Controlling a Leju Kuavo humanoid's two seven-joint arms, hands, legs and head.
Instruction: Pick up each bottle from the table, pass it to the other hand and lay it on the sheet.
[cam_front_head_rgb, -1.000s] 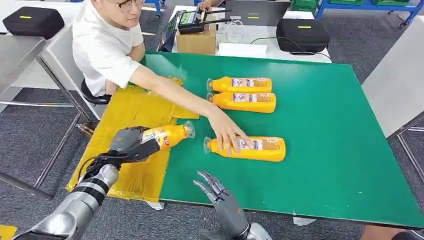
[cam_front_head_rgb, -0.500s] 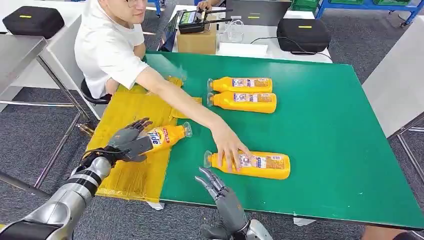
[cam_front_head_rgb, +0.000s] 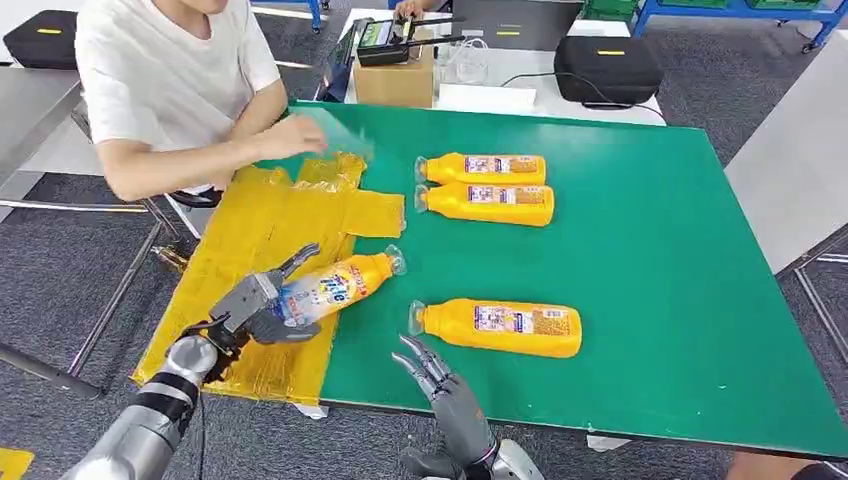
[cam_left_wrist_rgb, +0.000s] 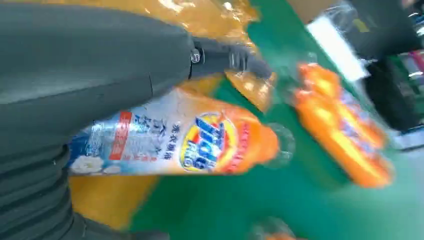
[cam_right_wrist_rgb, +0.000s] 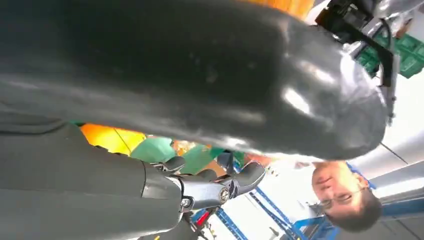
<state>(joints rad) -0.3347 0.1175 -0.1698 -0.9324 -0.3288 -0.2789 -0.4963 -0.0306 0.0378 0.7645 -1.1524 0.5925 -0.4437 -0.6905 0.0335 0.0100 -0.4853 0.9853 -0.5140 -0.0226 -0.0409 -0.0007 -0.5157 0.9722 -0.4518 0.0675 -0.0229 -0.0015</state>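
**A:** Well, looking at the bottle (cam_front_head_rgb: 335, 285) first: lying on its side, straddling the edge of the yellow sheet (cam_front_head_rgb: 250, 225), poking its neck and cap out over the green table (cam_front_head_rgb: 660, 250).

**B:** Noticing that too. Risking a roll, probably, being round and only partly on the sheet.

**A:** Cupping its base with the left hand (cam_front_head_rgb: 255, 310), thumb below and fingers fanned above. Not managing to tell whether gripping or merely resting against it.

**B:** Worrying, then, about any sideways drag on letting go. Possibly nudging the bottle off the sheet and onto the table, or snagging and rucking the crinkled sheet.

**A:** Hovering at the table's near edge with the right hand (cam_front_head_rgb: 445, 385), fingers spread and holding nothing, just short of the nearest bottle (cam_front_head_rgb: 497, 328).

**B:** Risking a poke there, perhaps spinning or pushing it away instead of closing around it.

**A:** Also watching the far pair of bottles (cam_front_head_rgb: 482, 169), lying touching side by side.

**B:** Likely disturbing one while taking the other. And minding the person (cam_front_head_rgb: 170, 80) sitting close beside the sheet, arm reaching near its far end.
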